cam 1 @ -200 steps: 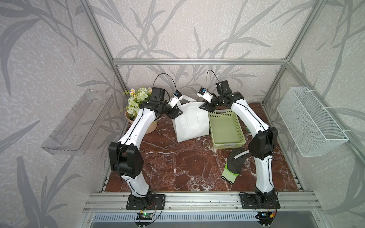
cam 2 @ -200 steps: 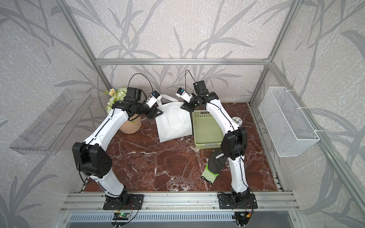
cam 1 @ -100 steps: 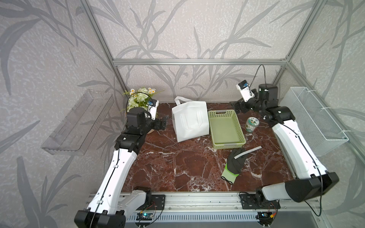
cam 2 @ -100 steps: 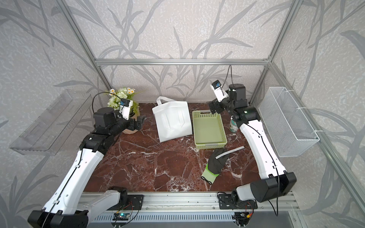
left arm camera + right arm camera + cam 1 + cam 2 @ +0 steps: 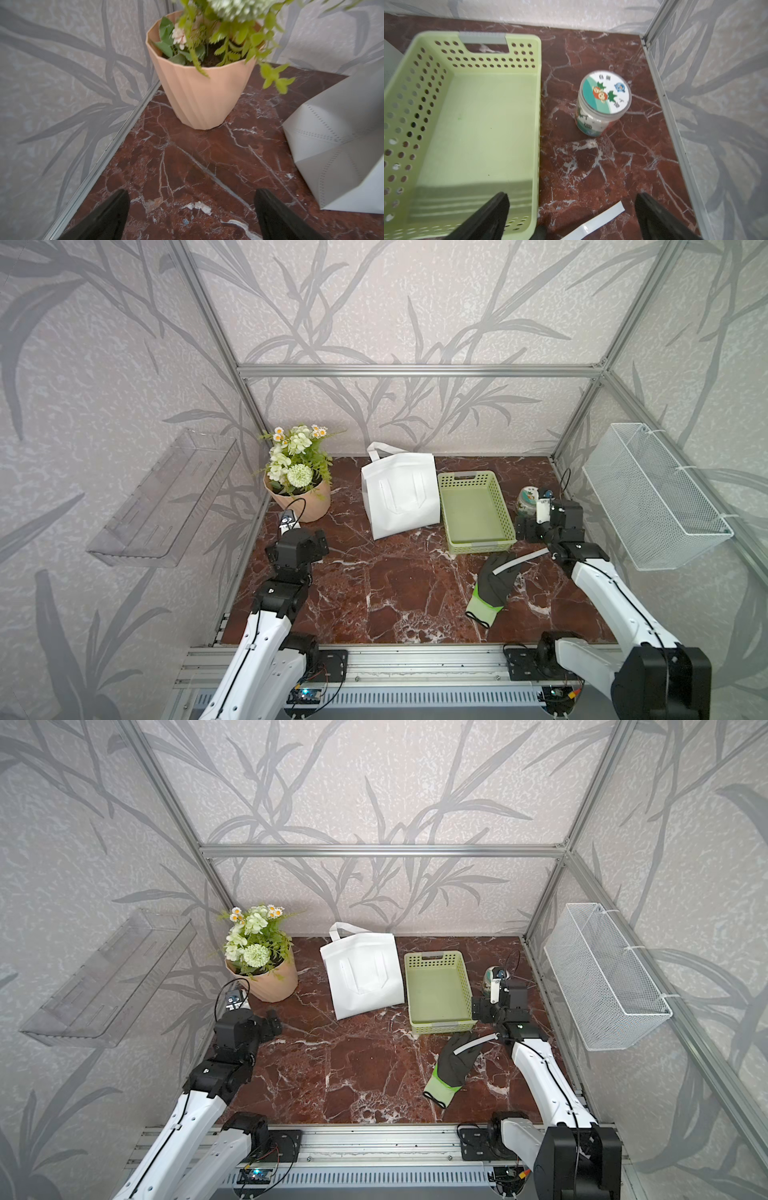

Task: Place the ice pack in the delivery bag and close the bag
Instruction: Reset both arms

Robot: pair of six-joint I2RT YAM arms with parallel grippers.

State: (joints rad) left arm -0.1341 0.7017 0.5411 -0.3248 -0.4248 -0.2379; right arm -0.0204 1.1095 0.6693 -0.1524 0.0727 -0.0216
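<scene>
Both spread wide, empty. Left claw: pot straight ahead, bag off to one side. Right claw: jar ahead, basket alongside.

A: We have bright, even light in both top views; the marble tabletop reads evenly lit, and only soft, faint shadows sit beside the delivery bag.

B: Sharp across the frame, we'd say. The left wrist view is weaker: the flowers smear at close range, and the bag's edge is soft.

A: In the right wrist view we see banded shadow across the green basket floor, a slightly soft jar, and a small glint on the white strip.
</scene>
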